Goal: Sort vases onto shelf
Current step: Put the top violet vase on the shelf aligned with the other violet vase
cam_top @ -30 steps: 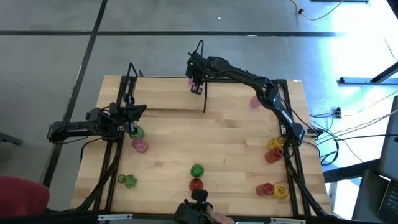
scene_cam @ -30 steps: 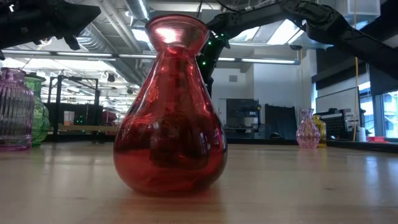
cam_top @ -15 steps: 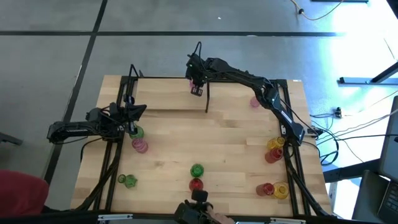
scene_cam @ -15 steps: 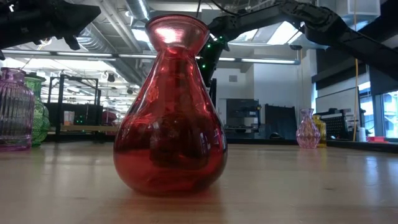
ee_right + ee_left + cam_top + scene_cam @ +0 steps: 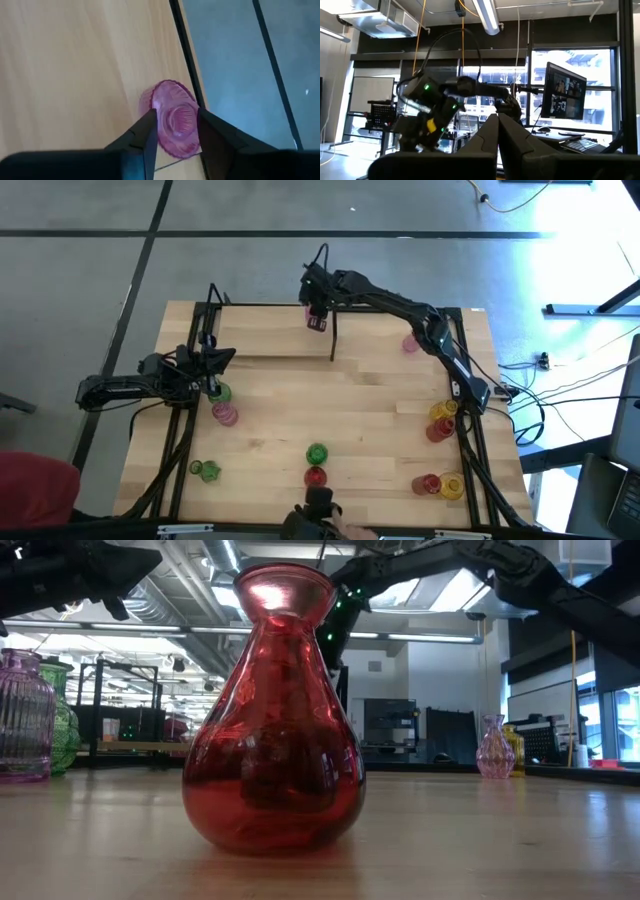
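Note:
My right gripper [image 5: 317,320] reaches over the shelf [image 5: 260,335] at its far edge, next to the black upright divider [image 5: 331,340]. It is part open around a pink ribbed vase [image 5: 172,122]. My left gripper [image 5: 213,372] hovers shut near the table's left edge, above a green vase [image 5: 220,392] and a pink vase [image 5: 226,414]. Other vases stand on their bases on the table: a green one [image 5: 316,453], a red one [image 5: 315,476] and a pink one [image 5: 409,343]. My right gripper comes from above, pointing down, with one finger [image 5: 147,137] on each side of the pink vase's neck [image 5: 180,120]. The vase is upright below the fingers, just inside the shelf's far black rod [image 5: 187,55]. I cannot tell whether its base rests on the board.
A green vase [image 5: 208,471] stands near the table's left near corner. Yellow and red vases cluster at the right edge [image 5: 441,420] and the right near corner [image 5: 441,485]. The red vase [image 5: 272,710] fills the low view. The table's middle [image 5: 330,400] is bare wood.
In the low view the right arm has risen a little. Its gripper stays over the shelf's far edge beside the divider. The left arm has kept still.

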